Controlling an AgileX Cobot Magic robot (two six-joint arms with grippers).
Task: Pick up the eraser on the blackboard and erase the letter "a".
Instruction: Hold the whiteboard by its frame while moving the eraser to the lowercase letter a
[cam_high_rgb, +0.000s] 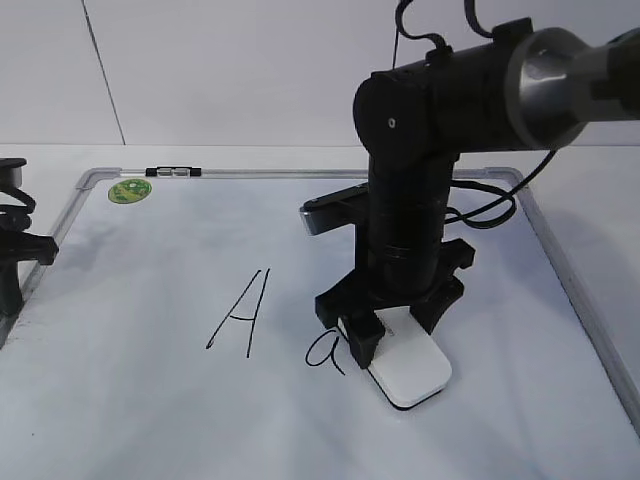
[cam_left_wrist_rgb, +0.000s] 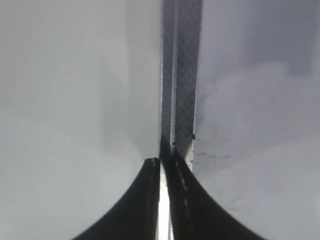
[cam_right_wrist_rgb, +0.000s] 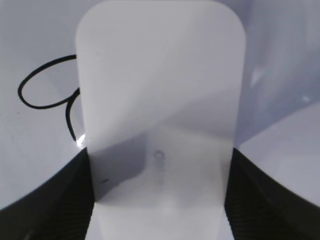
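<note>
On the blackboard (cam_high_rgb: 150, 400), the right pincer (cam_high_rgb: 395, 335) seemingly clamps the eraser (cam_high_rgb: 412, 368) beside the letter "a" (cam_high_rgb: 325, 350); left pincer (cam_left_wrist_rgb: 161, 200) together.

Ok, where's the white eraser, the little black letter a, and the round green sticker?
White glossy plastic eraser (cam_high_rgb: 412, 370): exterior view, on its top face.
Small black handwritten letter "a" (cam_high_rgb: 322, 352): exterior view, on its loop.
Round green sticker (cam_high_rgb: 129, 190): exterior view, on its centre.
</note>
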